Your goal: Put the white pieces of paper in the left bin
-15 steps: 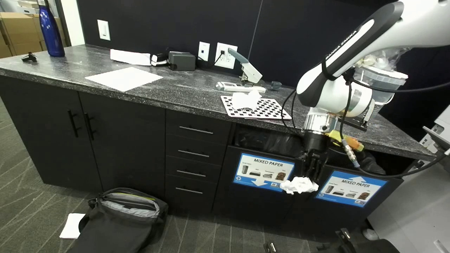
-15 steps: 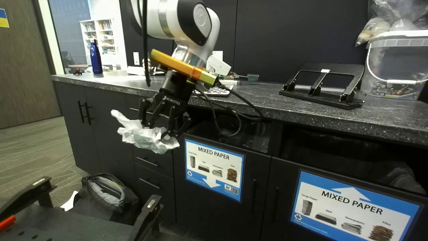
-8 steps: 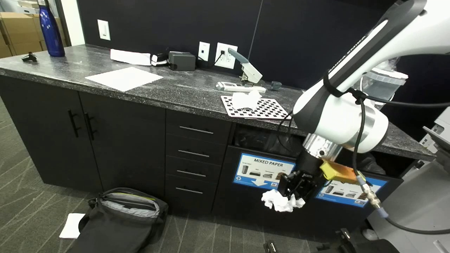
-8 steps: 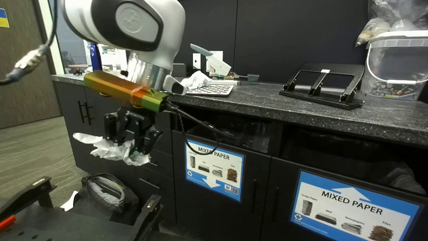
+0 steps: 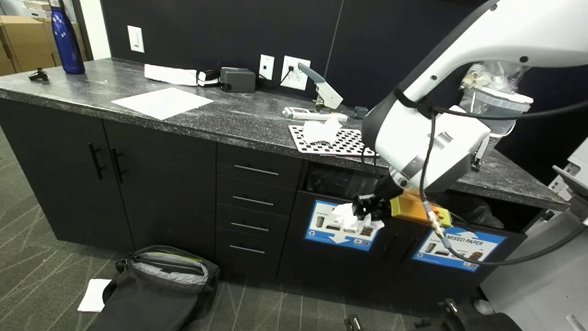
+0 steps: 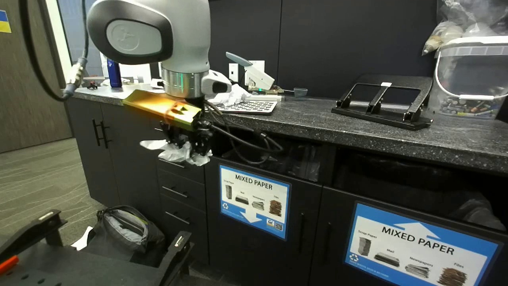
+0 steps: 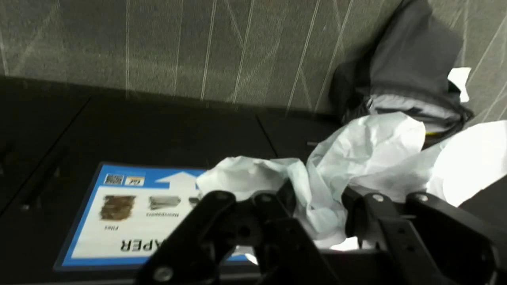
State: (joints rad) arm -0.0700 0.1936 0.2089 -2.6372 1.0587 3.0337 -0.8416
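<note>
Fingers [image 7: 287, 237]: I am clamping them on a crumpled white piece [image 7: 328, 170], and they are pinching it partway along, with folds spilling out to either side
Crumpled white piece: it is hanging in the air outside the cabinet [image 5: 170, 207], and in an exterior view it is covering part of the MIXED PAPER label [image 5: 321, 225] on the left bin [image 5: 326, 271]
Bin opening [image 6: 293, 155]: this is the relation I am steering by; from the fingers it is lying inward, and in an exterior view it is showing to the right of the piece; whether the piece is hanging above or below the rim [image 6: 303, 181] I am not able to tell
Long axis: the piece is running roughly along the cabinet front, its loose tail pointing away from the opening
Next move: I am judging that it is calling for a push inward over the rim, lifting if needed, and only then for loosening the grip
Dotted sheet [image 5: 353, 143]: on the desk [image 5: 257, 119] it is bearing a second white piece [image 5: 321, 132], so by my judgement at least one more trip is waiting
</note>
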